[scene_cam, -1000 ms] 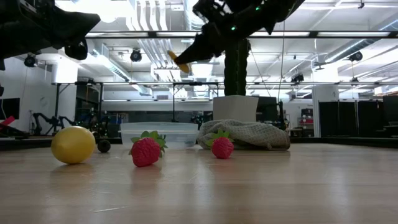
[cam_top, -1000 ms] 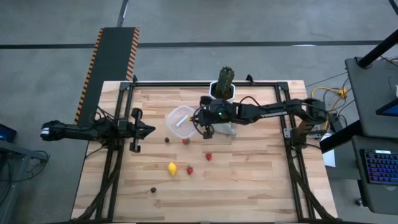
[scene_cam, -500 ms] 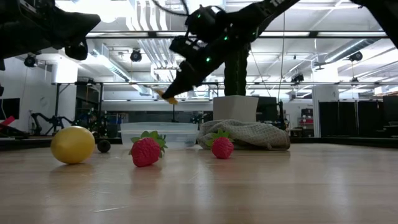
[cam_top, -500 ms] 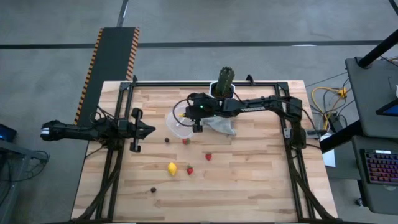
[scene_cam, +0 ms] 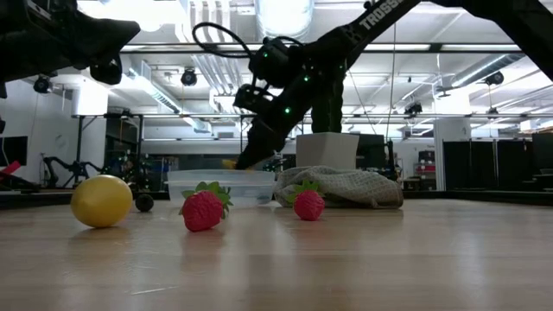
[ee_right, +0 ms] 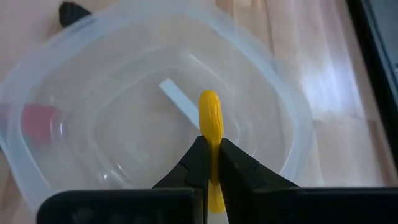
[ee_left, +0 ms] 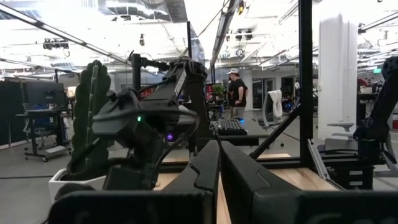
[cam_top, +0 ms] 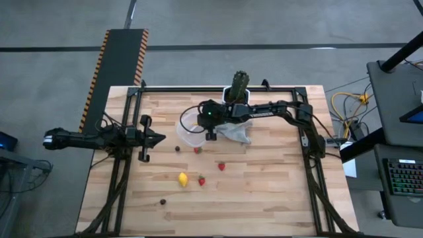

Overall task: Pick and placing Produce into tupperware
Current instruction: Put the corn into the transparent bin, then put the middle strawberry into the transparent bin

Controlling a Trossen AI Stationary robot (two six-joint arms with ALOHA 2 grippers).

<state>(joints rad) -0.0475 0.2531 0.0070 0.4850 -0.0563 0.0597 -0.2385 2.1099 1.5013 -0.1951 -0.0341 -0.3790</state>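
Note:
My right gripper (ee_right: pixel 210 148) hangs over the round clear tupperware (cam_top: pixel 181 125), shut on a yellow carrot-like piece (ee_right: pixel 209 118). In the low view the piece (scene_cam: pixel 230 162) is just above the tupperware's rim (scene_cam: pixel 199 173). Three red strawberries (cam_top: pixel 197 150) (cam_top: pixel 221 166) (cam_top: pixel 201 180), a yellow lemon (cam_top: pixel 183 178) and two dark round pieces (cam_top: pixel 178 149) (cam_top: pixel 162 201) lie on the wood. My left gripper (cam_top: pixel 160 138) waits shut at the table's left edge. My right gripper pinches the yellow piece between its two fingers, around the piece's lower part (ee_right: pixel 212 144). The fingers come from above, slanting down toward the table's left. The piece is lifted clear and sticks out past the fingertips (ee_right: pixel 198 149) over the tupperware's inside.
A pale blue-grey cloth (cam_top: pixel 236 132) lies bunched just right of the tupperware. The green cactus (cam_top: pixel 238 84) in its white pot stands behind it at the far edge. A white strip (ee_right: pixel 177 99) lies inside the tupperware. Bare wood stretches along the near and right sides.
My right gripper has carried the yellow piece a little way over the tupperware. It has also come down from well above to about rim height. It has stayed shut on the piece.

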